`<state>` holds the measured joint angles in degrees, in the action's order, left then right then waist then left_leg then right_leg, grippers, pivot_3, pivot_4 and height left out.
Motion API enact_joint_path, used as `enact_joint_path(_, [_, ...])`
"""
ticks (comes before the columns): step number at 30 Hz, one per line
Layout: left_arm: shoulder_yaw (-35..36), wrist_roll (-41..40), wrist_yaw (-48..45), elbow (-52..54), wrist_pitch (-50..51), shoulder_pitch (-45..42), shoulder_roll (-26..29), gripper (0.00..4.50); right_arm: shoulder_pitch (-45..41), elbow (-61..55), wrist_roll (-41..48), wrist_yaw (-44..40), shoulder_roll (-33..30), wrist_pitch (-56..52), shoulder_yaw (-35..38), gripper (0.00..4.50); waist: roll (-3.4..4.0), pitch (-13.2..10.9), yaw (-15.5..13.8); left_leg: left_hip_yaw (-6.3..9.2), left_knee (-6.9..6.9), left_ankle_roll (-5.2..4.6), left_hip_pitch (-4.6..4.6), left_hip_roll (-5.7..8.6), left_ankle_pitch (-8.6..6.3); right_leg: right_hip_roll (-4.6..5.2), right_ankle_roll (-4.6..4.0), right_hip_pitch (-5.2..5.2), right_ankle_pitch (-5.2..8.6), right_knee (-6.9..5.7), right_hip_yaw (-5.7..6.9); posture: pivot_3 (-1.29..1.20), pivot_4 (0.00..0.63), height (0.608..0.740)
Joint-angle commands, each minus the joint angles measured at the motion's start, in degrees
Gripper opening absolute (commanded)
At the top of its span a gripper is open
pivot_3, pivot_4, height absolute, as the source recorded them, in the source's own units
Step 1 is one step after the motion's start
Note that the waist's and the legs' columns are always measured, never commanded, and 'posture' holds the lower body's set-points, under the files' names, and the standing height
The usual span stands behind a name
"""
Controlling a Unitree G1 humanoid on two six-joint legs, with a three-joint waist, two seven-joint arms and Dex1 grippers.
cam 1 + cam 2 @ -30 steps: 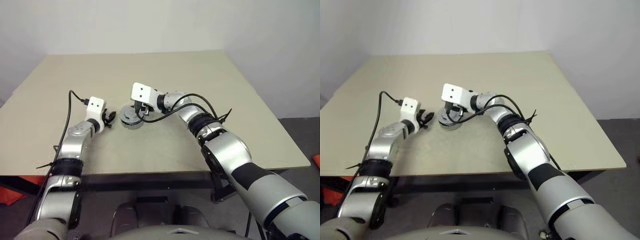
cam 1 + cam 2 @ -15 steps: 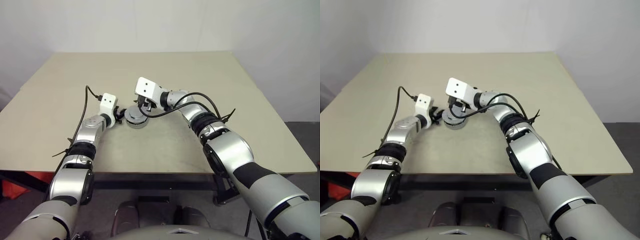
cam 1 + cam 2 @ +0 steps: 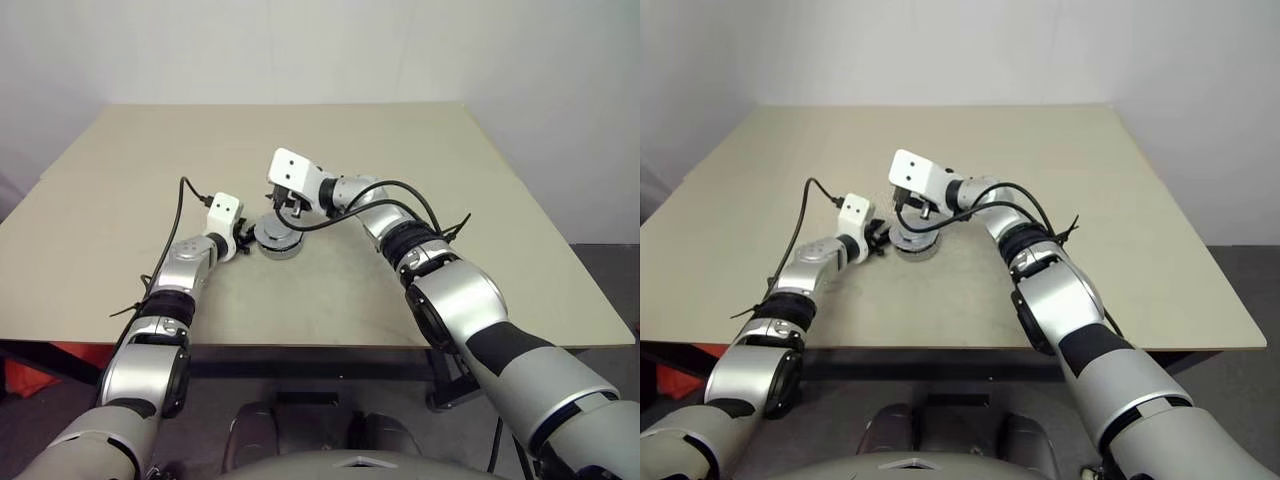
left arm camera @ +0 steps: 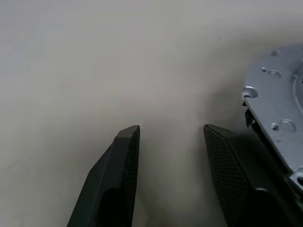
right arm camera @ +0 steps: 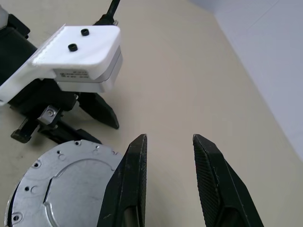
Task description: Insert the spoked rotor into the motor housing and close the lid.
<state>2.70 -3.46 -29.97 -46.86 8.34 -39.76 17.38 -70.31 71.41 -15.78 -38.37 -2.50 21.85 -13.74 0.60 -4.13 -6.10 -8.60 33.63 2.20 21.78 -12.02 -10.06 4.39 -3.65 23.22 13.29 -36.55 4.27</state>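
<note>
Head views, lid: the lid [image 3: 279, 236] lies flat and shut on the motor housing [image 3: 281, 249], near the middle of the tabletop [image 3: 420, 170], a little toward its left edge; the spoked rotor is under it as I judge, I cannot see it.
Head views, grippers: the left gripper [image 3: 244, 240] sits just beside the housing on its left; the right gripper [image 3: 285, 210] hangs above its far side.
Left wrist view, left gripper: the two black fingers [image 4: 120, 175] stand apart with nothing between them, only bare tabletop; one finger is just beside the rim of the lid [image 4: 279, 118], and I cannot tell if it touches.
Right wrist view, right gripper: the fingers [image 5: 135, 179] are parted, holding nothing, above the edge of the lid [image 5: 66, 189]; the left gripper [image 5: 71, 118] is just beyond the lid.
Risk, push: if the left gripper goes more toward the housing, it can slide the whole piece across the tabletop, because nothing holds it.
Risk, collision: both grippers are near each other, so a careless move can knock them together.
Risk, lid: if the lid is not fully seated, a finger catching the rim can lift it open.
</note>
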Motion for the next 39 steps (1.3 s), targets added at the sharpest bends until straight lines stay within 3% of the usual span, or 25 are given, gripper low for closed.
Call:
enact_joint_path(1, [-0.2, -0.9, -1.5, 3.6, 0.8, 0.0, -0.1, 2.27, -2.4, -1.0, 0.7, 0.9, 0.3, 0.7, 0.8, 1.67, 0.00, 0.0, 0.0, 0.00, 0.00, 0.00, 0.00, 0.00, 0.00, 0.00, 0.00, 0.00, 0.00, 0.00, 0.00, 0.00, 0.000, 0.740])
enact_joint_path(28, [-1.9, -3.6, -5.5, 15.8, 11.6, 6.5, -3.3, 2.27, -2.5, -0.8, 0.4, 1.6, -0.1, 0.8, 0.6, 1.67, 0.00, 0.0, 0.0, 0.00, 0.00, -0.02, 0.01, 0.03, -0.01, 0.01, 0.00, -0.01, 0.00, 0.02, -0.01, 0.00, 0.000, 0.740])
enact_joint_path(35, [-0.6, -4.1, -4.7, 19.4, 12.9, 9.4, -1.3, 2.27, -0.6, -1.0, 2.4, 0.6, 0.1, -1.6, 2.2, 1.67, 0.00, 0.0, 0.3, 0.00, 0.00, -0.02, 0.00, 0.03, -0.01, 0.01, 0.00, -0.01, 0.00, 0.02, -0.01, 0.00, 0.000, 0.740])
enact_joint_path(39, [1.4, -5.4, -4.0, 24.9, 14.7, 13.7, 1.2, 2.27, 3.3, -2.6, 8.1, -5.2, 0.9, -6.5, 6.6, 1.67, -0.02, 0.0, 0.7, -0.01, -0.01, -0.04, -0.07, 0.01, -0.03, 0.00, 0.00, -0.04, 0.00, 0.02, -0.02, 0.00, 0.000, 0.740])
